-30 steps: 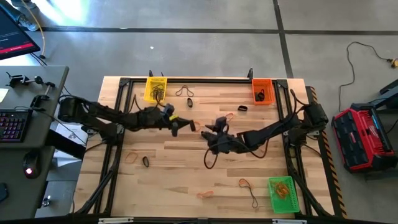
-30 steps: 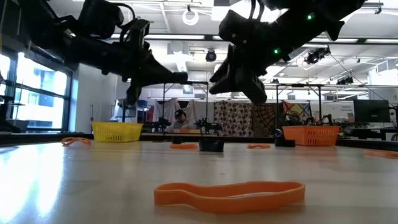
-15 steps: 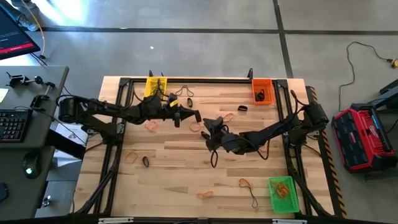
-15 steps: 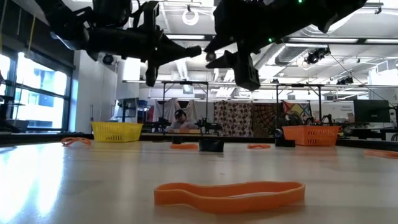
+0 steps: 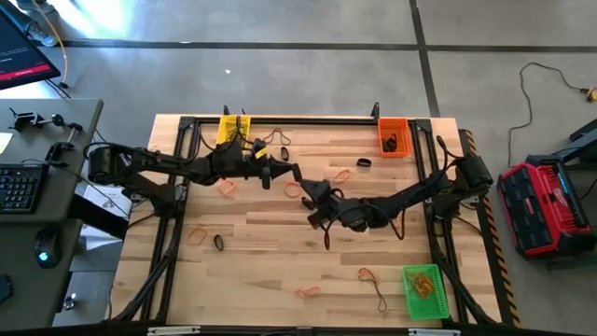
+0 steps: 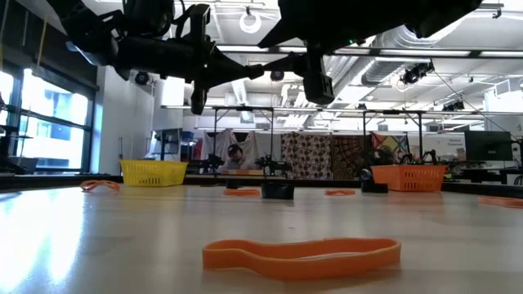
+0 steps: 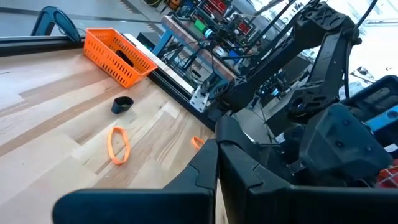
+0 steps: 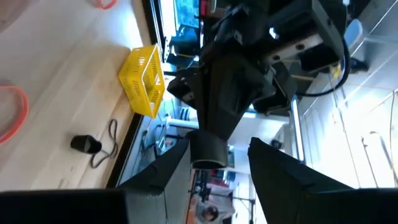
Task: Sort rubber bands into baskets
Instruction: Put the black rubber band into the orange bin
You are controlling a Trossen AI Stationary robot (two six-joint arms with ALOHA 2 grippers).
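Above the table's middle, my left gripper (image 5: 295, 175) is shut, pointing level toward my right gripper (image 5: 310, 193); it holds a black rubber band at its fingertips (image 7: 216, 149). The right gripper is open, its fingers on either side of the left gripper's tip (image 8: 208, 150). Loose rubber bands lie flat on the wood: orange ones (image 5: 227, 189) (image 5: 341, 175) (image 6: 302, 255) and black ones (image 5: 363, 162) (image 5: 218, 243). The yellow basket (image 5: 233, 133) and orange basket (image 5: 394, 136) stand at the far edge, the green basket (image 5: 423, 291) at the near right corner.
A dark frame (image 5: 308, 121) runs around the tabletop. More bands lie near the front edge (image 5: 366, 273) (image 5: 306, 291) (image 5: 382, 301) and by the yellow basket (image 5: 278, 138). A red and black case (image 5: 541, 207) stands on the floor to the right.
My left gripper has risen and gone toward the far edge and the right gripper, then kept still. My right gripper has risen, rolled about its own line and edged toward the left gripper, so the two tips now meet. No band on the table has moved.
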